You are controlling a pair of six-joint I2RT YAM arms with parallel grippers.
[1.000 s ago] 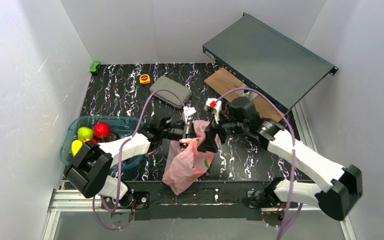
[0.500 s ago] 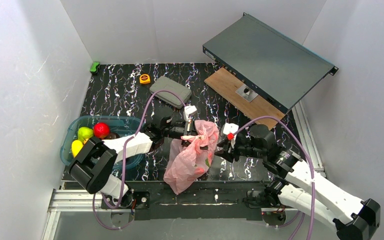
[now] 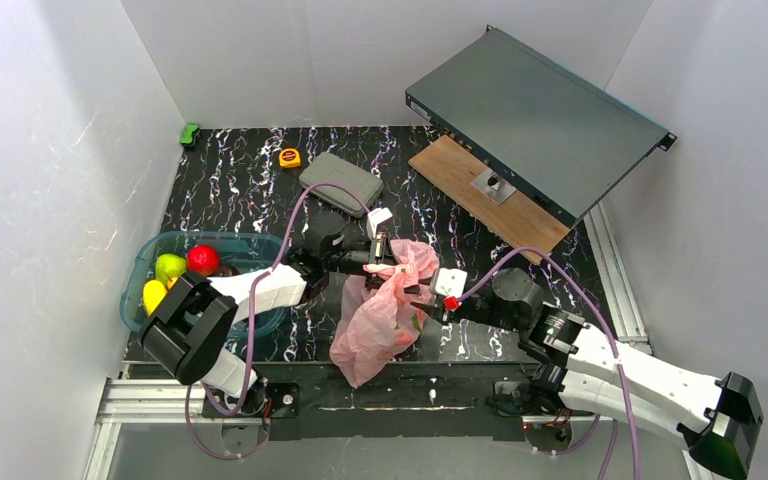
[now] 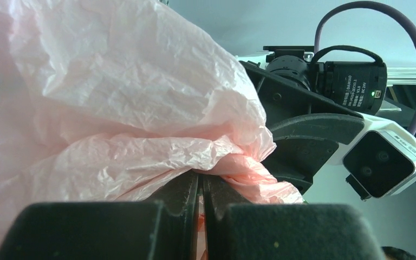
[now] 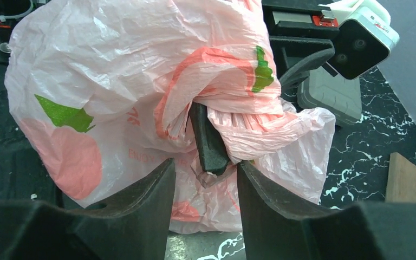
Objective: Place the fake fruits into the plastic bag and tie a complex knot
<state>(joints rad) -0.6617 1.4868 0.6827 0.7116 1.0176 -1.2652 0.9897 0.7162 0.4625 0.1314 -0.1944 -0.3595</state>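
Note:
The pink plastic bag (image 3: 375, 325) lies crumpled mid-table, its top pulled up. My left gripper (image 3: 388, 268) is shut on the bag's bunched top; in the left wrist view (image 4: 201, 176) pink film (image 4: 114, 97) is pinched between the jaws. My right gripper (image 3: 423, 305) is open, just right of the bag. In the right wrist view (image 5: 205, 170) its fingers (image 5: 160, 184) flank the left gripper's black finger (image 5: 208, 141), which the bag (image 5: 97, 81) wraps. A red fruit (image 3: 202, 259) and yellow-green fruits (image 3: 169, 267) sit in the teal tub (image 3: 250, 243). Any fruits inside the bag are hidden.
A grey rack unit (image 3: 535, 110) leans at the back right over a wooden board (image 3: 455, 168). A grey pouch (image 3: 340, 182), a yellow tape measure (image 3: 289, 157) and a green toy (image 3: 190, 133) lie at the back. White walls enclose the table.
My right arm still reaches in from the near right, and its gripper has turned but still faces the bag from the right. My left gripper still holds the bag's top.

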